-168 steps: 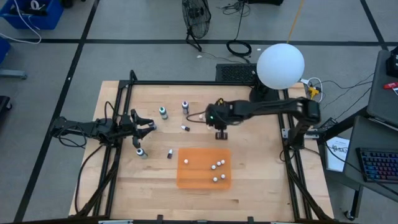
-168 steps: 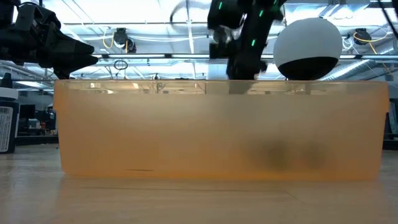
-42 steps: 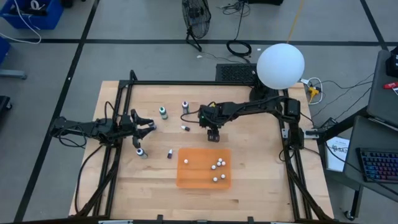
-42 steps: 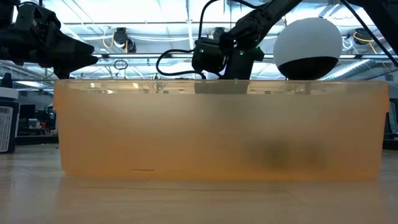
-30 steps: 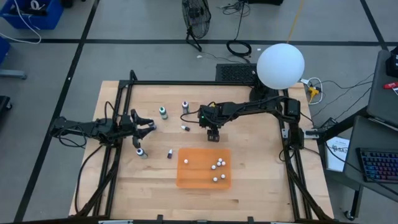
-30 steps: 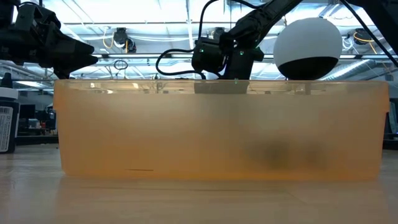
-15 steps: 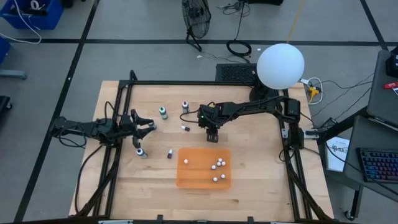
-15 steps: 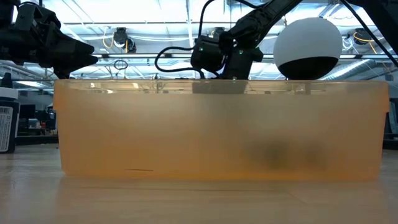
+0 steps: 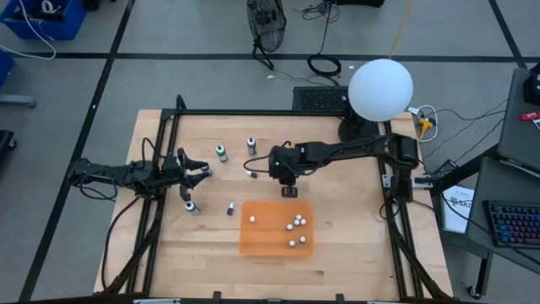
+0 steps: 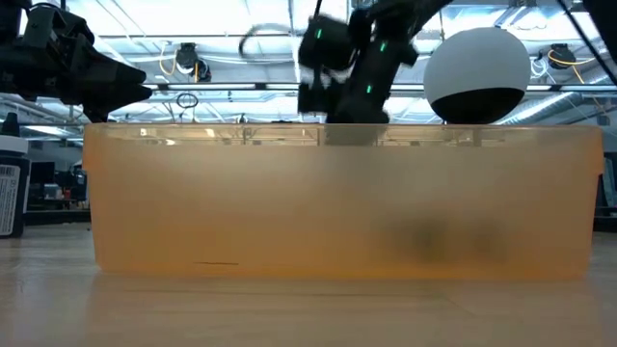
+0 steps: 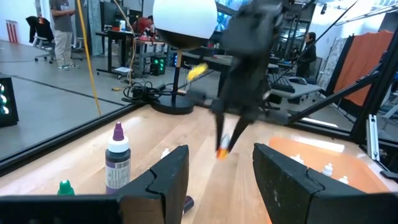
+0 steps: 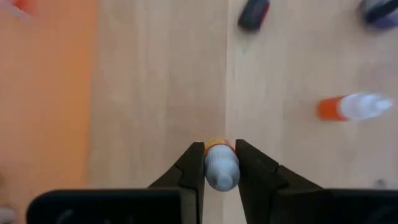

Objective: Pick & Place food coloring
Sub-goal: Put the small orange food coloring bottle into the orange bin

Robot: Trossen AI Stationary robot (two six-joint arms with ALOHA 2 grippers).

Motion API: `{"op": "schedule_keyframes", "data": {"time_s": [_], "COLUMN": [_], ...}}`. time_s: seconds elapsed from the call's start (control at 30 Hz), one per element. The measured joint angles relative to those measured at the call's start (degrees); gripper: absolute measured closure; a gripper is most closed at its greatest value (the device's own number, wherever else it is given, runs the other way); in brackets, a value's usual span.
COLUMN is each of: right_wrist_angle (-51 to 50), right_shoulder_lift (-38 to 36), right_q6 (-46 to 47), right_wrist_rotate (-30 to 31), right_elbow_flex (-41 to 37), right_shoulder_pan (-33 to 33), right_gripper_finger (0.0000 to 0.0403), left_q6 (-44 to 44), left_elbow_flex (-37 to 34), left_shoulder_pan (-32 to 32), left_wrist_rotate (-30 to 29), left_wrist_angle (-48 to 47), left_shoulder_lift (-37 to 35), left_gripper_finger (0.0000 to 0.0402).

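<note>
Near the desk's front edge sits the orange bin (image 9: 277, 228). Just behind it the right tool (image 12: 221, 163) is clamped on an orange food coloring bottle (image 12: 221, 167); keep it upright and lift clear of the bin's wall. The left tool (image 11: 219, 171) waits, apart, near the left edge

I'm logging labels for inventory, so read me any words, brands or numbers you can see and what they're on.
None can be read.
Purple food coloring bottle: label too blurred.
Bottle held in the right tool: no lettering shows.
Paper sheet beside the table: print too small.
</note>
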Motion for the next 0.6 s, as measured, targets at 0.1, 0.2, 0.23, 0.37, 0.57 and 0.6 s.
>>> {"op": "schedule_keyframes", "data": {"time_s": [0.1,0.2,0.23,0.37,0.57,0.6], "right_wrist_angle": [-0.7,-1.2,-1.6,-1.7,-1.3,-1.3], "right_shoulder_lift": [-4.9,-9.0,-9.9,-11.0,-6.0,-4.8], "right_q6": [1.5,3.9,4.9,7.8,8.5,8.5], "right_wrist_rotate": [1.7,2.0,2.0,2.2,6.4,6.4], "right_elbow_flex": [0.0,0.1,0.1,0.1,0.0,0.0], "right_shoulder_pan": [3.2,7.5,9.2,15.9,21.9,22.1], "right_gripper_finger": [0.0349,0.0349,0.0349,0.0349,0.0349,0.0349], "left_q6": [0.0,0.0,0.0,0.0,0.0,0.0], "left_elbow_flex": [0.0,0.0,0.0,0.0,0.0,0.0], "left_shoulder_pan": [0.0,0.0,0.0,0.0,0.0,0.0], "left_wrist_rotate": [0.0,0.0,0.0,0.0,0.0,0.0], "left_wrist_angle": [0.0,0.0,0.0,0.0,0.0,0.0], "left_shoulder_lift": [0.0,0.0,0.0,0.0,0.0,0.0], "left_gripper_finger": [0.022,0.022,0.022,0.022,0.022,0.022]}}
